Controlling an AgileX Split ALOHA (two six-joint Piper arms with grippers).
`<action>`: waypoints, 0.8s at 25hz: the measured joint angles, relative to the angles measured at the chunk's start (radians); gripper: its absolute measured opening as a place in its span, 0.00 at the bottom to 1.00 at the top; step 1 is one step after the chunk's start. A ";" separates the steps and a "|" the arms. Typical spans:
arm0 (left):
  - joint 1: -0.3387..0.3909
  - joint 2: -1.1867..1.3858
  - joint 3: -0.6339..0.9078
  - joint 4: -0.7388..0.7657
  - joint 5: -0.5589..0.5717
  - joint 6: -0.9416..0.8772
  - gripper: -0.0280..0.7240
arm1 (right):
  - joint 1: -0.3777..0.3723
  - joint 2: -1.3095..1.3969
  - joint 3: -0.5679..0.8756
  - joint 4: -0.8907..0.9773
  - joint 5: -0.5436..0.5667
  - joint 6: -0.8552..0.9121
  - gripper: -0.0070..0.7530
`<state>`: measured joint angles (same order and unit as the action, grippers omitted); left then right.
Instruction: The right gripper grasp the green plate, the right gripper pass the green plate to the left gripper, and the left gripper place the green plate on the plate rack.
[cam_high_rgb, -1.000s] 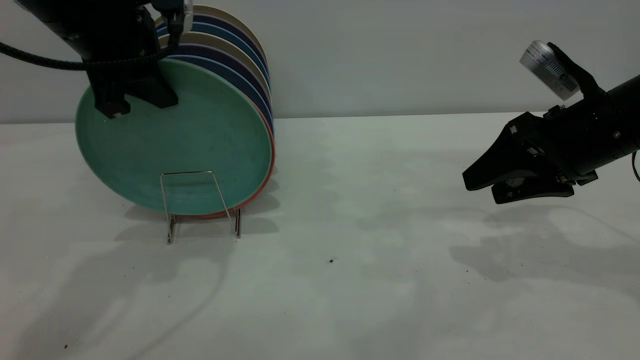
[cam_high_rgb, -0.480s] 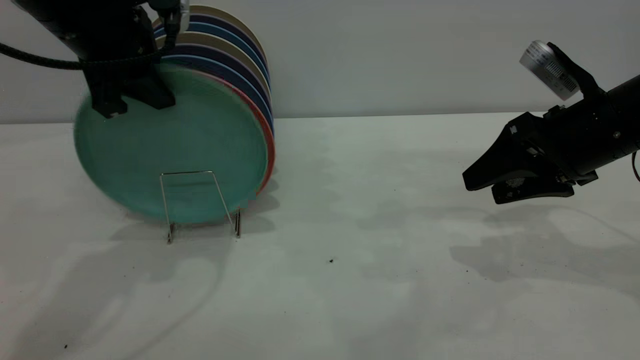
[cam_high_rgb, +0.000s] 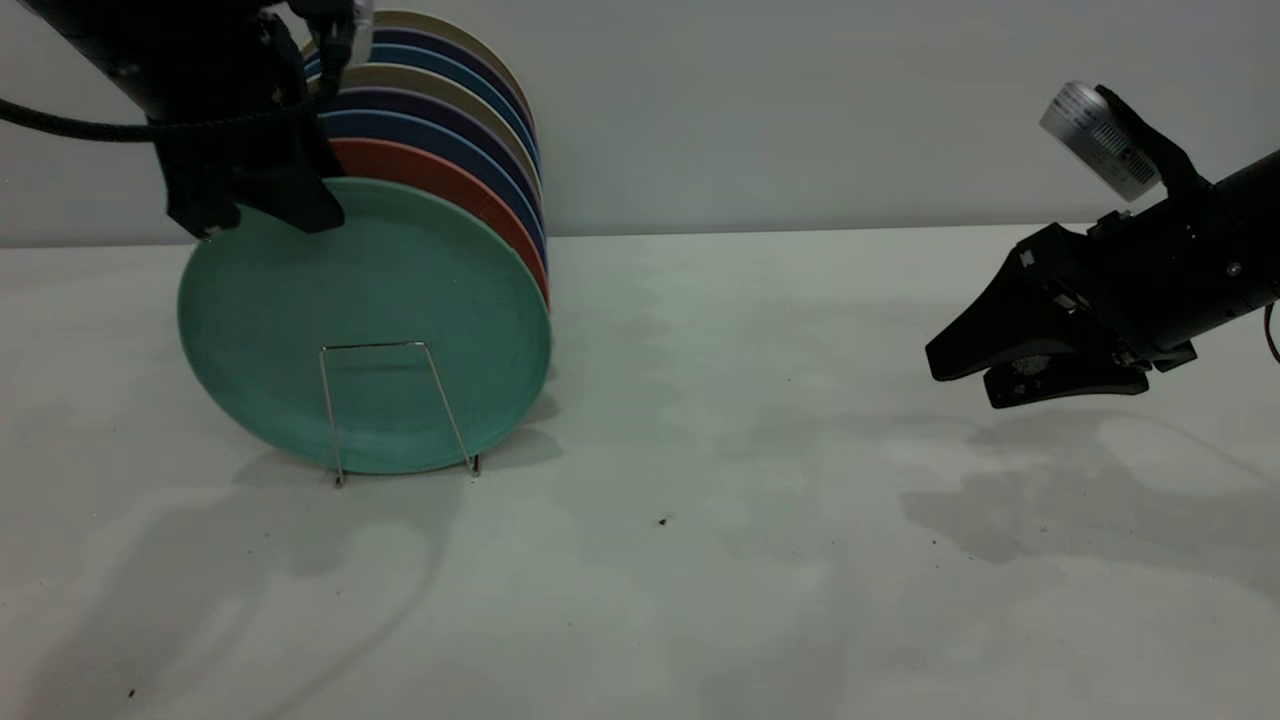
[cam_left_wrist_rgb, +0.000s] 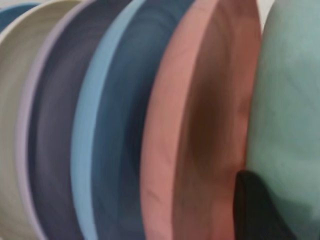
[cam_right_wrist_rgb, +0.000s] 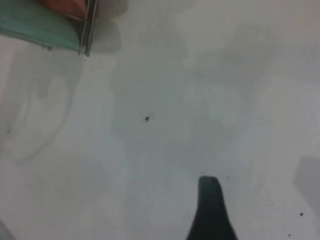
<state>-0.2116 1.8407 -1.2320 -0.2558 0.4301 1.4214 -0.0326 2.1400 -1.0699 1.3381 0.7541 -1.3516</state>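
Note:
The green plate (cam_high_rgb: 380, 320) stands upright in the front slot of the plate rack (cam_high_rgb: 375, 346), apart from the salmon-pink plate (cam_high_rgb: 440, 175) behind it. My left gripper (cam_high_rgb: 260, 210) hangs at the plate's upper left rim with its jaws apart, no longer carrying it. In the left wrist view one black finger (cam_left_wrist_rgb: 255, 210) sits between the pink plate (cam_left_wrist_rgb: 200, 125) and the green plate (cam_left_wrist_rgb: 290, 100). My right gripper (cam_high_rgb: 960, 380) hovers open and empty over the table at the far right. Its wrist view shows one fingertip (cam_right_wrist_rgb: 210, 210), with the green plate (cam_right_wrist_rgb: 35, 27) and rack (cam_right_wrist_rgb: 87, 30) far off.
Several more plates, dark blue (cam_high_rgb: 470, 150), light blue and beige, stand in the rack behind the pink one. The white table (cam_high_rgb: 700, 500) stretches between the rack and the right arm. A grey wall stands behind.
The green plate has dropped down and a little right, settling in the rack and uncovering the pink plate's top. The left gripper has opened and let it go. The right arm has not moved.

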 joint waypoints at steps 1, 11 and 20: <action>0.000 -0.011 0.000 0.008 0.002 0.000 0.41 | 0.000 0.000 0.000 0.000 0.000 0.000 0.77; 0.000 -0.101 -0.001 0.017 0.006 -0.021 0.41 | 0.000 0.000 0.000 0.000 0.000 0.010 0.77; 0.096 -0.238 -0.001 0.103 0.151 -0.723 0.44 | 0.011 -0.023 -0.073 -0.174 0.000 0.146 0.77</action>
<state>-0.1157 1.6030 -1.2328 -0.1533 0.5815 0.6987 -0.0214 2.1166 -1.1426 1.1644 0.7541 -1.2060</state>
